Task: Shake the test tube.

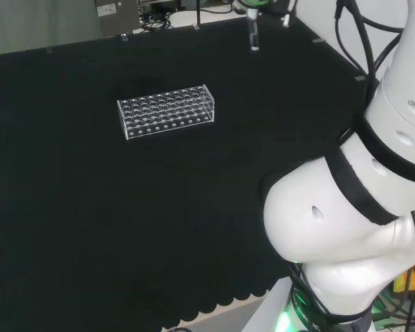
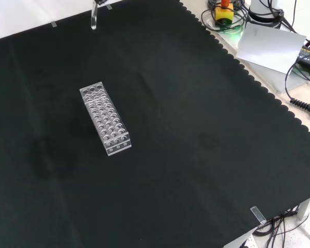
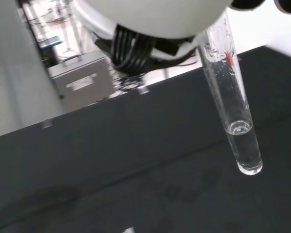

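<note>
Test tube (image 3: 235, 111) hangs below the hand (image 3: 150, 17), clear liquid in its rounded tip; hand's grip cannot be told. Clear tube rack (image 1: 167, 111) sits on the desk (image 1: 90, 228), well apart.

Black cloth (image 2: 196, 129) with scalloped edge covered the bench; grey box (image 3: 81, 86) and cables (image 2: 299, 101) lay beyond

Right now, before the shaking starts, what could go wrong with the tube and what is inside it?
1. The test tube holds clear liquid at its bottom; if its top is open, which is hidden, shaking could throw liquid out.
2. It hangs above the black cloth, away from the rack; if it slipped, nothing would catch it.
</note>
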You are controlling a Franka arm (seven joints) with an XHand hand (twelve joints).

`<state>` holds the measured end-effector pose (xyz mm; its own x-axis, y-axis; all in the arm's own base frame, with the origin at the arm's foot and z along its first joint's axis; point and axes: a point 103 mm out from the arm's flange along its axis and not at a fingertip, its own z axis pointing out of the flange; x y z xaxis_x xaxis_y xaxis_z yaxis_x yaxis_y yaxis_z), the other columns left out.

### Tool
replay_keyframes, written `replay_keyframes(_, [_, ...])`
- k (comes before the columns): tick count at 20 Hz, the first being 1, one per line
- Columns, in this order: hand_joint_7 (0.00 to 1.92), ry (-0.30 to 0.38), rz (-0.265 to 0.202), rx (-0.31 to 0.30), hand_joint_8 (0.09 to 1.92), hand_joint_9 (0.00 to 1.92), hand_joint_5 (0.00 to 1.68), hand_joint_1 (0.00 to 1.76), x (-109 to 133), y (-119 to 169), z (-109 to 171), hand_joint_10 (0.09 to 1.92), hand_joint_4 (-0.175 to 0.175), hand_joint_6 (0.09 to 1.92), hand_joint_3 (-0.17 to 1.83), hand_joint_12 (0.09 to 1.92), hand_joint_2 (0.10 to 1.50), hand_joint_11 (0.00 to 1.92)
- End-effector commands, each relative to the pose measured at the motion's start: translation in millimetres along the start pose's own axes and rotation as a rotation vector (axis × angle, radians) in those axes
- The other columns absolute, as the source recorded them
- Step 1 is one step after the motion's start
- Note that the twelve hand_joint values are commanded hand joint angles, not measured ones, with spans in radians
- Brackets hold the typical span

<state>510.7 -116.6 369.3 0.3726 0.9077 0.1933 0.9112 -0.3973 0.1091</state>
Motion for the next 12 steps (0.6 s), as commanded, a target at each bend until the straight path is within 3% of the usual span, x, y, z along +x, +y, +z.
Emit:
replay_keyframes(1, [1.84,0.010,0.009,-0.009,0.34,1.76,1.43,1.23,-1,4,-4,0.29,-0.175,0.36,0.66,0.84,0.61,1.37])
replay_keyframes(6, [1.84,0.071,-0.050,0.026,0.34,1.76,1.43,1.23,40,-3,9,0.29,-0.175,0.36,0.66,0.84,0.61,1.37])
replay_keyframes(12, [1.84,0.175,-0.168,0.095,0.34,1.76,1.44,1.23,109,-22,24,0.29,-0.175,0.36,0.66,0.84,0.61,1.37])
